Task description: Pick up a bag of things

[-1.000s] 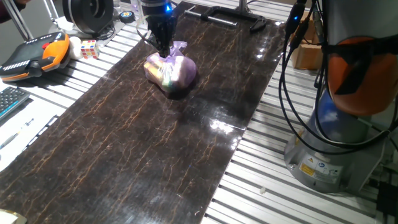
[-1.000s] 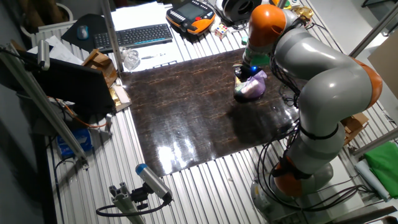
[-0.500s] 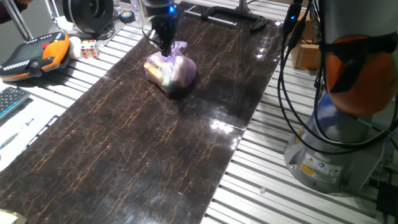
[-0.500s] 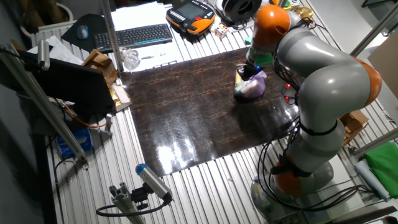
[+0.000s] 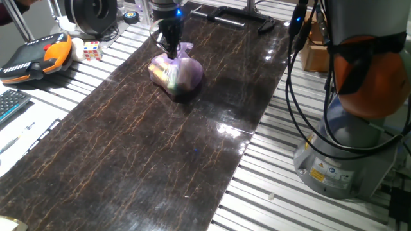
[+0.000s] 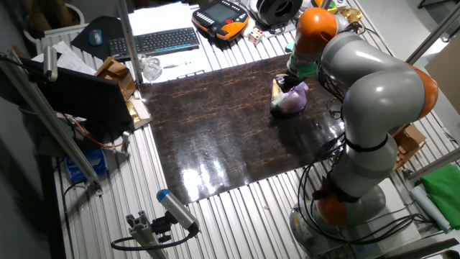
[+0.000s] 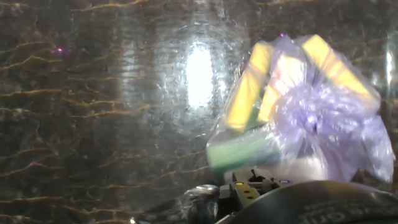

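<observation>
The bag of things (image 5: 177, 72) is a small translucent purple bag knotted at the top, resting on the dark marbled mat (image 5: 148, 141). Yellow and green pieces show through it in the hand view, where the bag (image 7: 298, 118) fills the right half. My gripper (image 5: 170, 50) points straight down onto the bag's upper left side, beside the knot (image 5: 185, 48), and is shut and empty above the bag. From the other fixed view the gripper (image 6: 289, 80) is above the bag's (image 6: 290, 101) top, and the bag rests undisturbed.
An orange and black pendant (image 5: 35, 56) and a small cube (image 5: 92, 50) lie left of the mat. A keyboard (image 6: 154, 41) lies at the far side. The arm's base (image 5: 340, 160) and its cables (image 5: 302, 96) stand right of the mat. A black bar (image 5: 241, 16) lies behind.
The gripper has come down slightly above the bag's top. The bag's body stays in the same spot on the mat.
</observation>
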Robot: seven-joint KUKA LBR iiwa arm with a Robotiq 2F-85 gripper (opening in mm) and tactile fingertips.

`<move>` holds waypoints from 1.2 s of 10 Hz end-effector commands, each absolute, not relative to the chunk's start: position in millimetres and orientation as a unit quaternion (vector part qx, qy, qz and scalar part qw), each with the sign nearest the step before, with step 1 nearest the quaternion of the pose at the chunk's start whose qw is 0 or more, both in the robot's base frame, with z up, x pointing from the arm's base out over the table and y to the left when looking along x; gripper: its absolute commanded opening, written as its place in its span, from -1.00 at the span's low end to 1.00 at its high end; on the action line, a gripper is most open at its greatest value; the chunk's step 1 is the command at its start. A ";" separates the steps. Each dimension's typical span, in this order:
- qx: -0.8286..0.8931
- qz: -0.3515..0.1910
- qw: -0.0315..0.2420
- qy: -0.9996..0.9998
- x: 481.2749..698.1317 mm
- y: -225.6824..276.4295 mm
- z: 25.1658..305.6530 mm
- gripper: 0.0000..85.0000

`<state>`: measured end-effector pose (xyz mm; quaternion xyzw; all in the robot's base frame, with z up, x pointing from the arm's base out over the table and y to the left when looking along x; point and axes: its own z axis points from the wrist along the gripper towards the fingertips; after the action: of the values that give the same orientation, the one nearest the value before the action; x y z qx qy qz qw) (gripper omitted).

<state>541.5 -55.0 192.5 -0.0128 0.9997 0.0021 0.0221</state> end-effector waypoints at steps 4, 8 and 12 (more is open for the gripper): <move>-0.100 0.022 0.036 0.994 555.0 -62.6 181.3 -0.98; -0.157 -0.006 0.029 0.987 558.8 -61.3 183.0 -0.98; -0.152 -0.014 0.034 0.988 558.9 -61.1 183.8 -0.98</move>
<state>559.2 -60.7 183.9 -0.1497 0.9881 -0.0142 0.0339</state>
